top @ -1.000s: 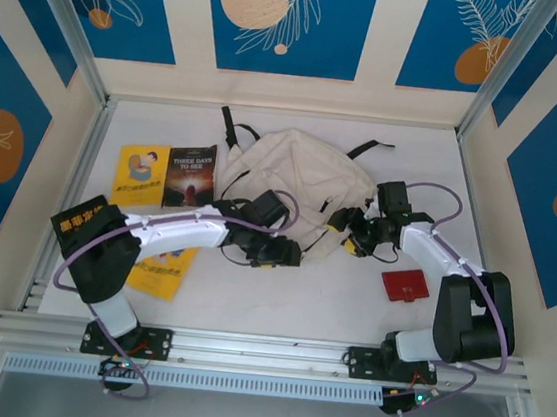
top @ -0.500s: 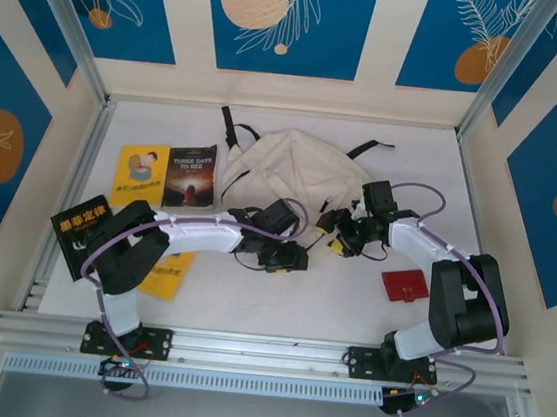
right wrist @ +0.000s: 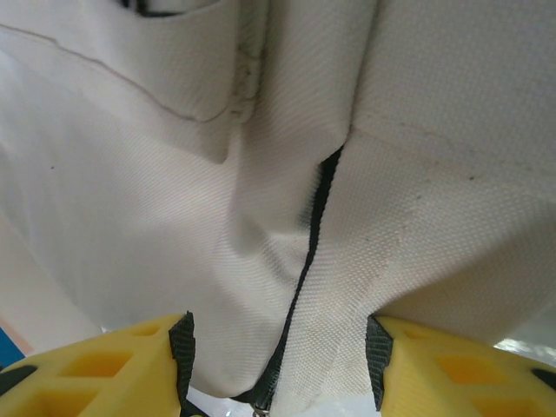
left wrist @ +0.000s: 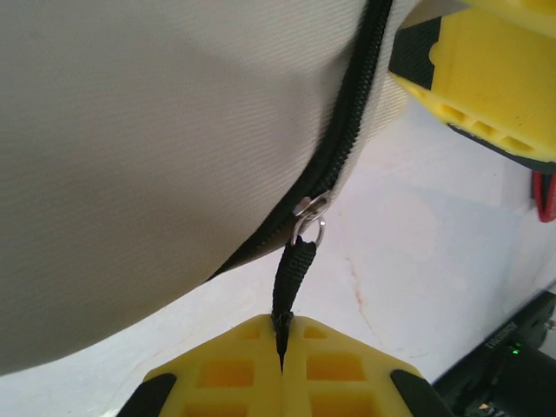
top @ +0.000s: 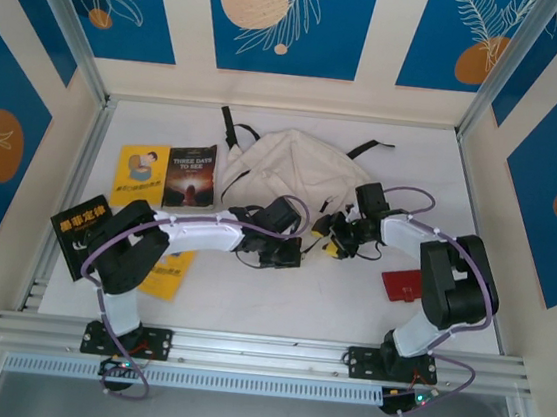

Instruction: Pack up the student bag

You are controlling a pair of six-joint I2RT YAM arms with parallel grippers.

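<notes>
Your left claw (left wrist: 281,347) is clenched on the black webbing zip pull (left wrist: 291,269) of the soft cream cloth student bag (top: 298,166), lying centre-far on the white bench (top: 278,304). Your right claw (right wrist: 278,369) straddles a bag fold; can't tell if it's gripping. Step looks like unzipping. Next: brace the cloth and drag the pull open.

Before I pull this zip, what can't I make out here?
Top external: near edge of the student bag, hidden under both arms.
Right wrist: whether the right gripper pinches the cloth or only straddles it; the bottom edge cuts off its fingers.
Left wrist: how far the zip runs; the top edge cuts it off.
Top external: the flat red thing, partly behind the right arm, too small to identify.
</notes>
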